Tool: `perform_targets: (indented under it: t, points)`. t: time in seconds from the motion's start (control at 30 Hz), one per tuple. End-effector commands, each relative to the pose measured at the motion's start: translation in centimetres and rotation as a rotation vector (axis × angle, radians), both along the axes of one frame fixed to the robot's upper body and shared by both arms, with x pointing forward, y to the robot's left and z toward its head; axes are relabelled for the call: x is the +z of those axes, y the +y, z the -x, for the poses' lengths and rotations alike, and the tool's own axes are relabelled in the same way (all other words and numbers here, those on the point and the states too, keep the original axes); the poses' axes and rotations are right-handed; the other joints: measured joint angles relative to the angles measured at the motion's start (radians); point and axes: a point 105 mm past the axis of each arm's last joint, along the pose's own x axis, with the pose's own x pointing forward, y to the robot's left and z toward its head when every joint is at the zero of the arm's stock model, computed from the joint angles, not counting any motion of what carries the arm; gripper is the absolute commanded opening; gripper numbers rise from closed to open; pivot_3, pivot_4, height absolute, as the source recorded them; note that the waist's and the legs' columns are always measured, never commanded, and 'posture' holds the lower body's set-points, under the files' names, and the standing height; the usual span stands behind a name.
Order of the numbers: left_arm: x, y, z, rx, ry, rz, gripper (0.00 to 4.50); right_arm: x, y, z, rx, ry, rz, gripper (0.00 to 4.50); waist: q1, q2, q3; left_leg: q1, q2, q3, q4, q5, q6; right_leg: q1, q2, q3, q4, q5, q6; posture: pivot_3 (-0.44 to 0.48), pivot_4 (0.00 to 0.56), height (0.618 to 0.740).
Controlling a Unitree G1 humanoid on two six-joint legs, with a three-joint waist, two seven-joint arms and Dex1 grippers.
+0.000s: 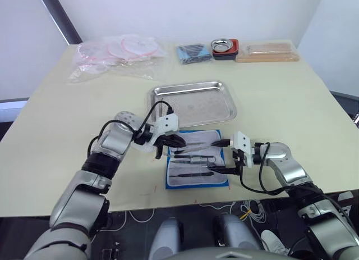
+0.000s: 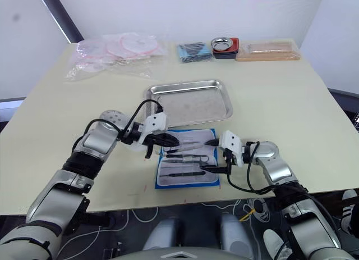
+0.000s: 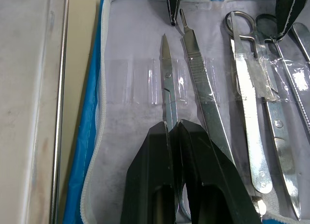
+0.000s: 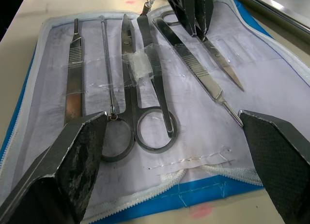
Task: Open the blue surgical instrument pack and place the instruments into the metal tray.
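Two grippers over blue surgical instrument pack (image 1: 196, 164), lying open on table (image 1: 280, 103) just in front of metal tray (image 1: 193, 103). Left gripper (image 3: 175, 137) pinched tight on small scissors (image 3: 168, 83) in the lining. Right gripper (image 4: 179, 151) spread wide above ring-handled scissors (image 4: 145, 112). Other instruments (image 4: 77, 64) lying in pack.

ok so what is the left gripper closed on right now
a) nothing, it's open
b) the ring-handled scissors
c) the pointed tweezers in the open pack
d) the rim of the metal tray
c: in the left wrist view the left gripper has its fingers pinched together on the pointed tweezers, which lie on the lining of the open blue surgical instrument pack.
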Motion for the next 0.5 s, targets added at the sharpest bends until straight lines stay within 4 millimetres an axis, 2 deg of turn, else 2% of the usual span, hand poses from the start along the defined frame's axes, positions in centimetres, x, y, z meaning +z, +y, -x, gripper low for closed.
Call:
perform_targets:
  t: [0.03, 0.5]
  points:
    - [1.94, -0.27, -0.21, -0.017, -0.049, -0.005, 0.06, -5.96, -1.62, 1.76, -0.057, 0.182, 0.178, 4.50, -0.001, 0.000, 0.000, 0.000, 0.000, 0.000, 0.000, 0.000, 0.000, 0.000, 0.000, 0.000, 0.000, 0.000, 0.000, 0.000, 0.150, 0.740]
    - [2.80, -0.34, 0.34, -0.037, -0.056, -0.047, 0.06, -6.07, -1.54, 1.89, -0.057, 0.185, 0.178, 4.50, -0.002, -0.001, 0.003, 0.000, 0.003, 0.000, 0.000, 0.000, 0.000, 0.000, 0.000, 0.000, -0.001, 0.000, 0.000, 0.000, 0.150, 0.740]
